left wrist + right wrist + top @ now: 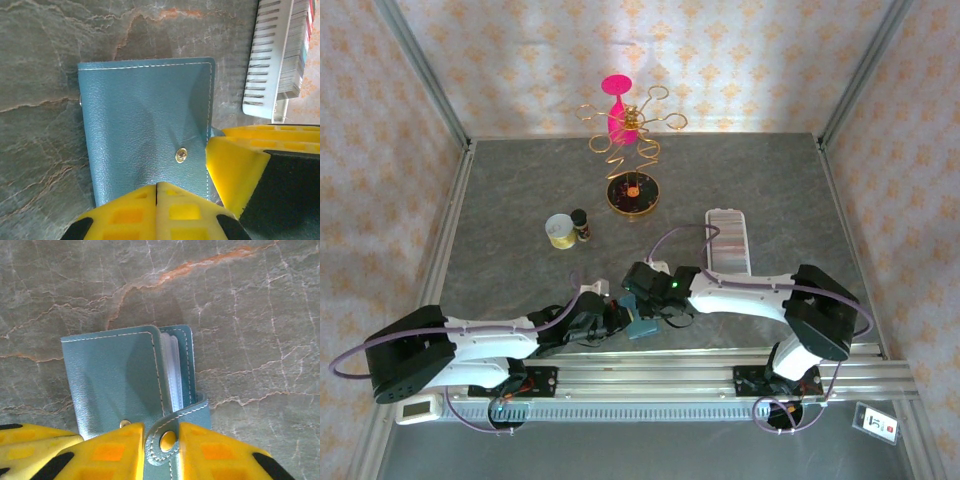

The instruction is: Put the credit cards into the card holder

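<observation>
While the teal wallet (110, 375) lies on the tabletop (770, 180), the right end effector (162, 442) flanks its snap strap (175, 425), part open. The left end effector (156, 197) is shut at the wallet's edge. 0 credit cards look out yet, and the card holder (728, 240) waits nearby. Early stage, I'd say.

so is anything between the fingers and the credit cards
Yes: the teal folding wallet lies folded shut, its cover over the sleeves inside. Right fingers flank its snap strap, left fingers are closed at its edge. Bare table lies between it and the clear ridged plastic card holder.
</observation>
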Robot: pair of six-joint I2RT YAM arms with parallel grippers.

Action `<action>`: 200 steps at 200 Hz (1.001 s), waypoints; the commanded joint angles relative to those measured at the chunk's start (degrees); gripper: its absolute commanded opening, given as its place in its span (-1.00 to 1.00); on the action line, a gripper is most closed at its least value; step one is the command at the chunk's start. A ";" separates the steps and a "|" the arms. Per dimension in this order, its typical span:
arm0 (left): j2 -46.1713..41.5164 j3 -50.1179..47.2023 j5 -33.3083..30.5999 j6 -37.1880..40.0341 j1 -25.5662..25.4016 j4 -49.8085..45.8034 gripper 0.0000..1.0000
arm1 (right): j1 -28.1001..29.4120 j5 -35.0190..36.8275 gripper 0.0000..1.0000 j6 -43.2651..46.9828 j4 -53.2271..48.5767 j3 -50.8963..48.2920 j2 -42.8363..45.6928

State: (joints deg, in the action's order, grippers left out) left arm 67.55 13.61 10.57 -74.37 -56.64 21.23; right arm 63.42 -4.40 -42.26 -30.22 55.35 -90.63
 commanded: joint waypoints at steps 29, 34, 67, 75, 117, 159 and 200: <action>0.78 0.01 0.51 -0.28 -0.41 1.53 -1.00 | -0.24 2.80 -0.62 0.28 -1.73 1.33 0.63; 0.83 0.02 0.51 -0.32 -0.44 1.48 -1.00 | -0.29 3.18 -0.60 0.25 -1.85 1.50 0.56; 1.58 0.20 0.86 -0.12 -0.48 1.61 -1.00 | -0.24 3.48 -0.59 0.49 -2.04 2.02 0.55; 1.74 0.19 0.95 0.00 -0.42 1.70 -1.00 | -0.23 3.32 -0.59 0.54 -1.95 2.04 0.50; 2.51 0.45 1.42 0.18 -0.40 1.91 -1.00 | -0.29 3.56 -0.47 0.42 -1.62 2.35 0.81; 3.10 0.56 1.48 0.27 -0.43 1.95 -1.00 | -0.25 3.70 -0.60 0.39 -1.60 2.14 0.90; 3.25 0.72 1.48 0.31 -0.41 1.98 -1.00 | -0.25 3.70 -0.61 0.58 -1.69 1.96 -0.14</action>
State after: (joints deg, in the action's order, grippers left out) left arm 70.22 13.61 11.66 -74.54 -56.64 22.17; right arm 63.31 -2.79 -41.89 -30.61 56.27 -90.63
